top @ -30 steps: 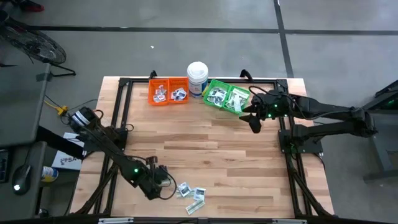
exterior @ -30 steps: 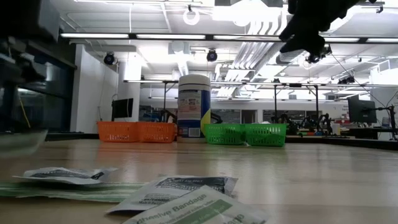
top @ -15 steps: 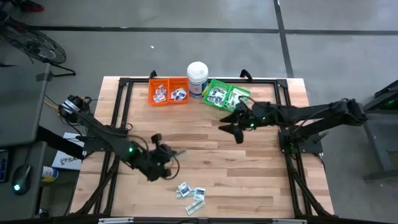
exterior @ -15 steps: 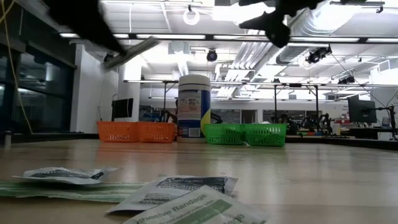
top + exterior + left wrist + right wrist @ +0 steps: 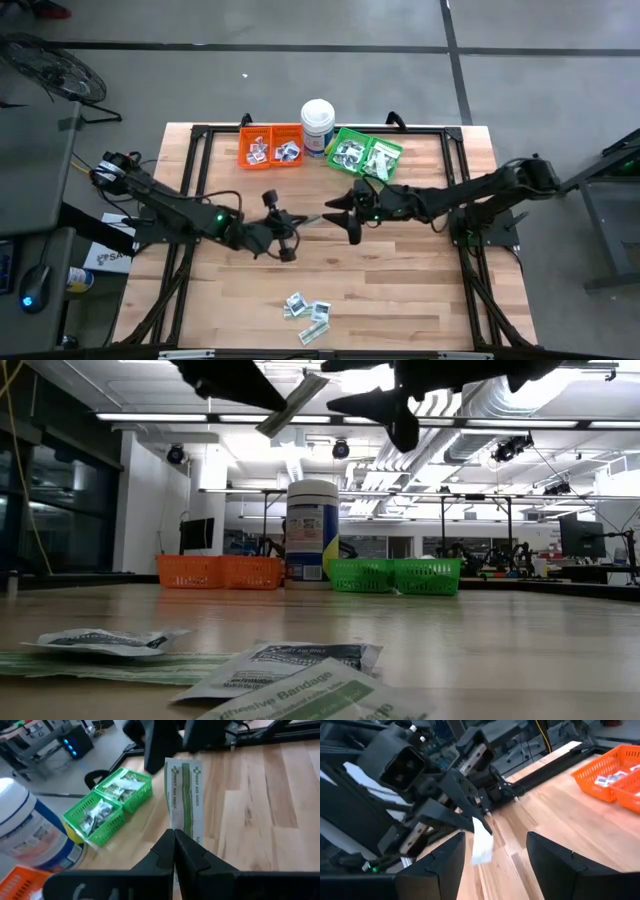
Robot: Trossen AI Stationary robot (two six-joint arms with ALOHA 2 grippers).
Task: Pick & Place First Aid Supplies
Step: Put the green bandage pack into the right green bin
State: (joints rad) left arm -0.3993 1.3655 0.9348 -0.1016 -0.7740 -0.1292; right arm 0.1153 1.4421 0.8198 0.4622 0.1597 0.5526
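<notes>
A green-and-white strip packet (image 5: 184,790) is held in the air over the table's middle by my left gripper (image 5: 174,836), which is shut on it. My right gripper (image 5: 340,222) stands open just to the right of it, its fingers pointing at the strip's free end (image 5: 481,840) and touching nothing. Several more first aid packets (image 5: 308,315) lie flat on the table near its front edge. Others fill the green bin (image 5: 366,155) and the orange bin (image 5: 270,147). My left gripper pinches one short end of the strip (image 5: 176,824) between its two fingers. The fingers come nearly level from the table's left and lie along the strip. The strip sticks out past the fingertips, lifted clear of the table, its free end slanting upward (image 5: 290,405).
A tall white tub (image 5: 318,122) stands at the far edge between the orange and green bins. Black frame rails (image 5: 196,180) run along the table's sides. Bare wood lies between the bins and the loose packets at the front.
My left gripper has risen from the loose packets at the front left with the strip and gone to the table's middle, tipping from pointing down to nearly level. My right gripper has come from the green bin toward the middle and the strip, staying open.
</notes>
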